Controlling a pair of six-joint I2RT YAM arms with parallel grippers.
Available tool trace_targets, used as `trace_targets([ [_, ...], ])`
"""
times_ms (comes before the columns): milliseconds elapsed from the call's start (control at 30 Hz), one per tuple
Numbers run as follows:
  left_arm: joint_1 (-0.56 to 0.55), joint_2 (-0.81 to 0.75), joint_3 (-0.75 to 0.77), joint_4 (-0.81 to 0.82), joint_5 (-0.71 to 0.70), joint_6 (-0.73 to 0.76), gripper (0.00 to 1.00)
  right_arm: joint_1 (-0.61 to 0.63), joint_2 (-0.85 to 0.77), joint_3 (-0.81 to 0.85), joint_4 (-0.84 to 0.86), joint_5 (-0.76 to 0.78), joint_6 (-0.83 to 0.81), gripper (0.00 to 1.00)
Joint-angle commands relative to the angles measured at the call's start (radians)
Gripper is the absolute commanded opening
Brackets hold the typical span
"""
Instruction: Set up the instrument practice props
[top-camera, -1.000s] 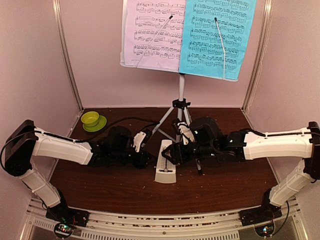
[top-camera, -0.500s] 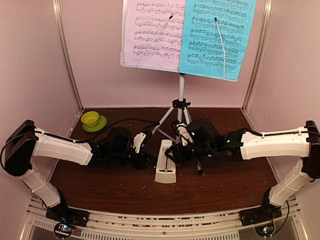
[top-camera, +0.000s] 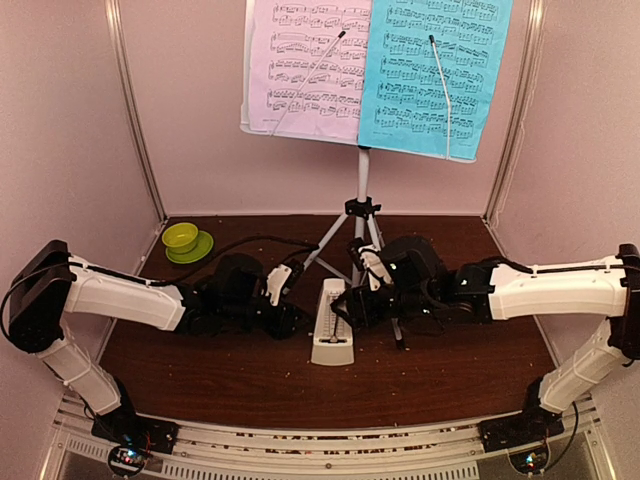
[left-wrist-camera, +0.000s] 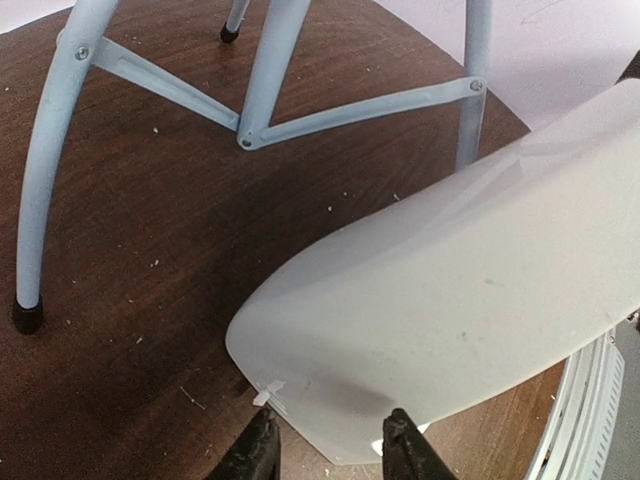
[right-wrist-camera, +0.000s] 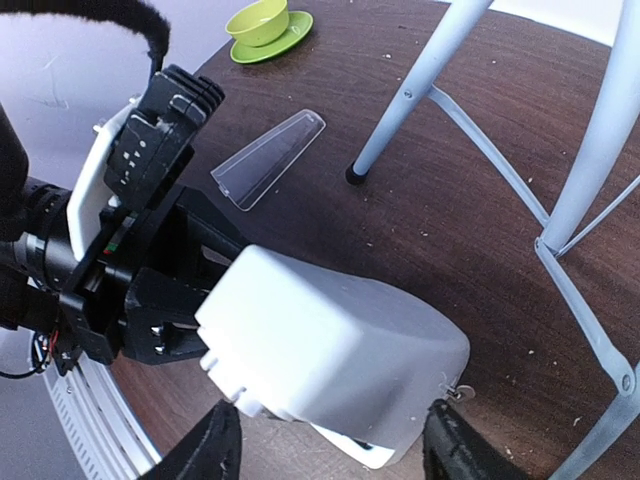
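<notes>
My left gripper is part open beside the metronome (left-wrist-camera: 450, 290). My right gripper (right-wrist-camera: 330, 445) straddles it; clamped or not, I can't tell.

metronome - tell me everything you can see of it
The metronome is a smooth white plastic body with rounded edges, tapered, its wide end down on the table and its narrow end up. From above, its front faces the near edge of the table and shows a long scale strip. It is at the middle of the table. The left hand is beside it. The right hand straddles the body, though contact is unclear. A clear tapered cover lies apart from it.
</notes>
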Motion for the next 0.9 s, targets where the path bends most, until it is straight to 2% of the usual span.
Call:
trace_targets([
  [0,-0.003,-0.029,-0.006,0.033,-0.019,0.0,0.38,0.002,-0.036,-0.01,0.012,-0.003,0.011,0.67],
  [200,-0.003,-0.047,-0.016,0.036,-0.042,-0.006,0.43,0.012,-0.016,0.02,-0.011,0.02,0.02,0.82],
  [300,-0.003,-0.054,-0.018,0.035,-0.054,-0.006,0.44,0.024,0.004,0.046,-0.031,0.047,0.021,0.81],
  [400,-0.003,-0.062,-0.018,0.028,-0.062,-0.003,0.44,0.026,0.013,0.054,-0.048,0.087,0.034,0.74],
  [567,-0.004,-0.07,-0.019,0.02,-0.07,-0.001,0.44,0.024,0.007,0.047,-0.083,0.148,0.049,0.53],
  [867,-0.003,-0.073,-0.021,0.016,-0.074,0.006,0.44,0.023,-0.018,0.035,-0.096,0.15,0.062,0.43],
])
